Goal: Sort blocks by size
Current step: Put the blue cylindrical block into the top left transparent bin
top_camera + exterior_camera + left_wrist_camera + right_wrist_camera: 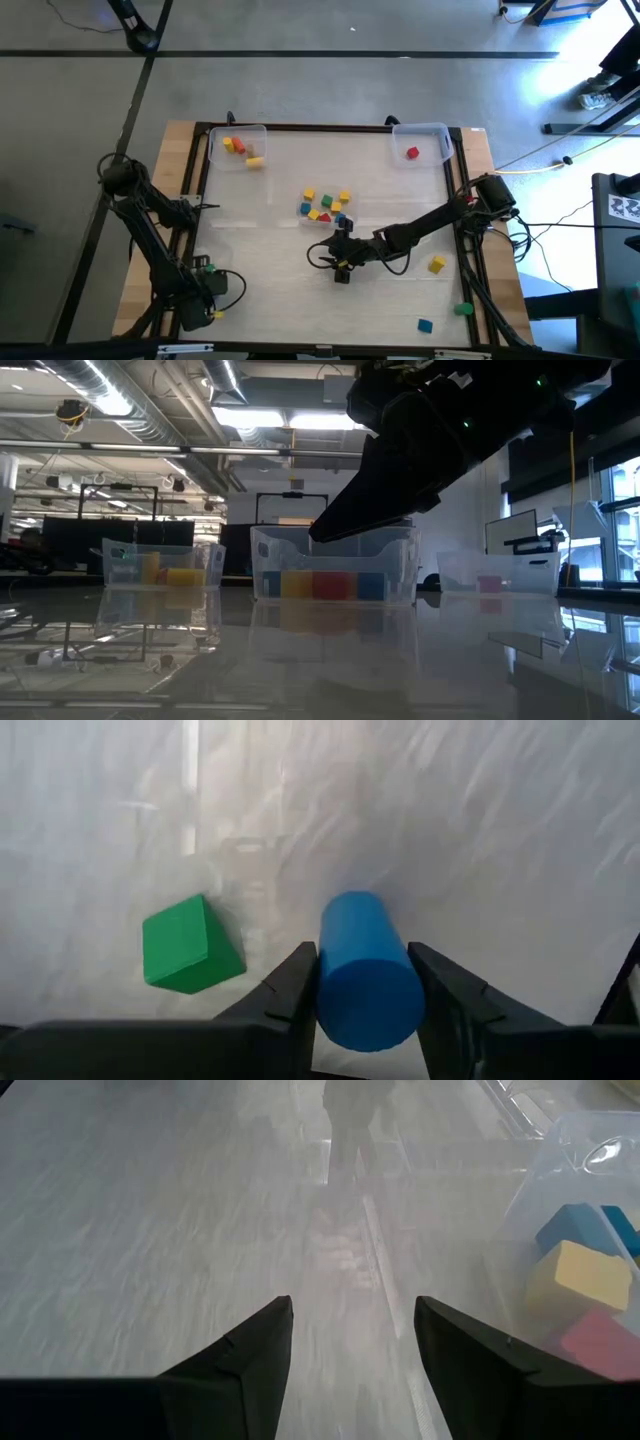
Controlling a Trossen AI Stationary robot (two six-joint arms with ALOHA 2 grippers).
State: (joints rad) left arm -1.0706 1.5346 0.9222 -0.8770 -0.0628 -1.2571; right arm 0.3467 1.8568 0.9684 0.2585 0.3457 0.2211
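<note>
While the right gripper (352, 1350) hangs with jaws apart and empty just beside the middle clear bin (325, 204) of blocks (322, 206), the left gripper (362, 995) pinches a blue cylinder (365, 970), a green block (188, 944) beside it.

Camera set-up: four views, one table (270, 200).

High view looked straight down on the whole table. Low view sat at surface height, facing level across to the far-edge bins (335, 565), which the high view shared. Each wrist view looked close down at the surface; the right one caught a bin (585, 1260).
</note>
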